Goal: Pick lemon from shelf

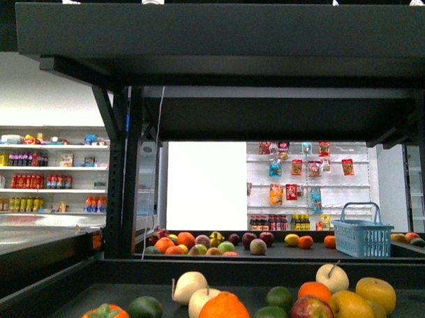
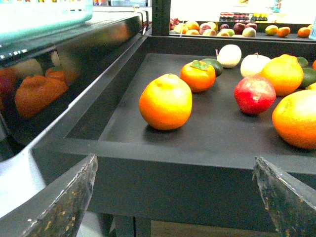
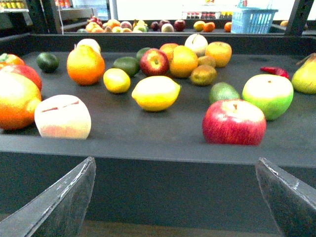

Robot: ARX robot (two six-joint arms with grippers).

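Note:
The lemon [image 3: 156, 93], yellow with a pointed end, lies among other fruit on the black shelf tray [image 3: 148, 143] in the right wrist view. My right gripper [image 3: 175, 160] is open, in front of and just below the tray's front rim, well short of the lemon. My left gripper [image 2: 174, 160] is open too, before the front rim of the same shelf [image 2: 197, 153] near its left corner. Neither gripper holds anything. In the front view the shelf [image 1: 264, 272] shows no arms.
Near the lemon lie a small yellow fruit [image 3: 117, 80], a red apple [image 3: 234, 122], a green apple [image 3: 268, 95], a pale peach [image 3: 62, 116] and an orange [image 3: 85, 64]. An upper tier [image 1: 224, 34] hangs overhead. A blue basket [image 1: 363, 239] stands on the far rack.

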